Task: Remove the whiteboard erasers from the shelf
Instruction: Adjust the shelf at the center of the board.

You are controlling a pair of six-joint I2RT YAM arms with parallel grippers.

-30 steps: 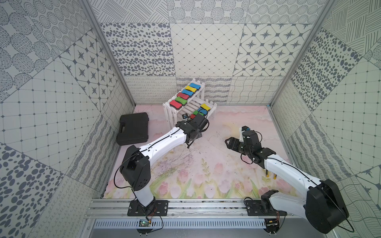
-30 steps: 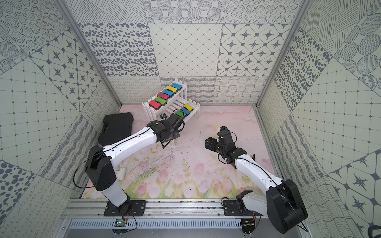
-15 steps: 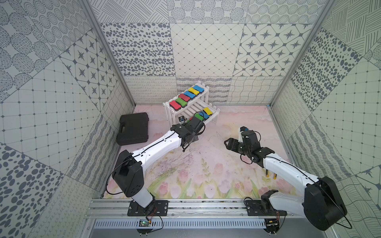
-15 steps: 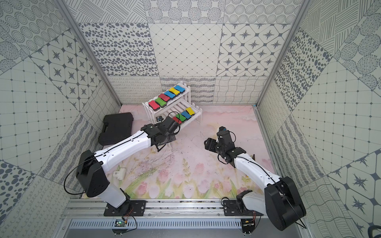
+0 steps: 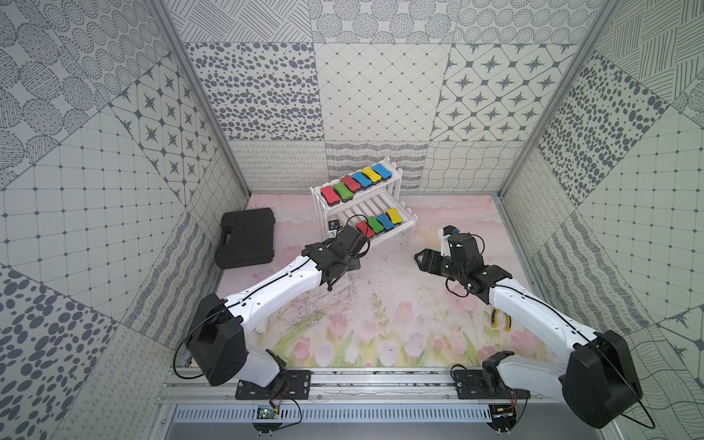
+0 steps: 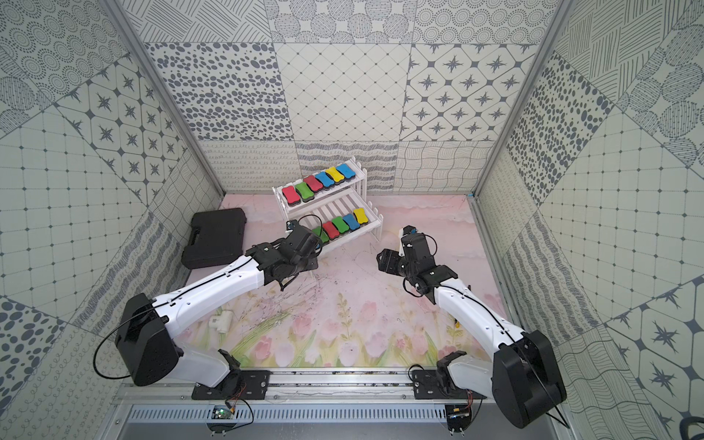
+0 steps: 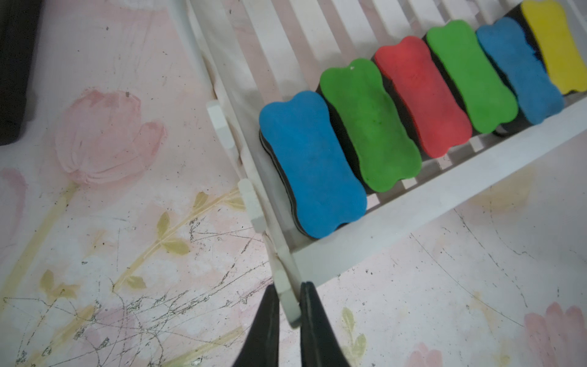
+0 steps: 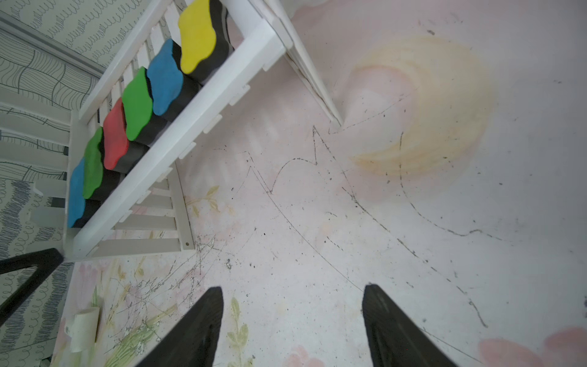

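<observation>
On shelf [image 7: 413,206] corner, left end effector [image 7: 289,287] closed

Both top views look steeply down from high at the near edge toward the back wall [image 5: 381,95], taking in the whole worktop [image 5: 381,304] and shelf [image 6: 335,208]. The left wrist view looks close past the left hand [image 7: 289,287] at the shelf's lower tier. The right wrist view, past the right hand [image 8: 293,287], sees that tier from farther off.

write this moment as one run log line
left end effector: shut on shelf corner | right end effector: open, empty, over mat | erasers: all twelve on shelf | removed: none
</observation>
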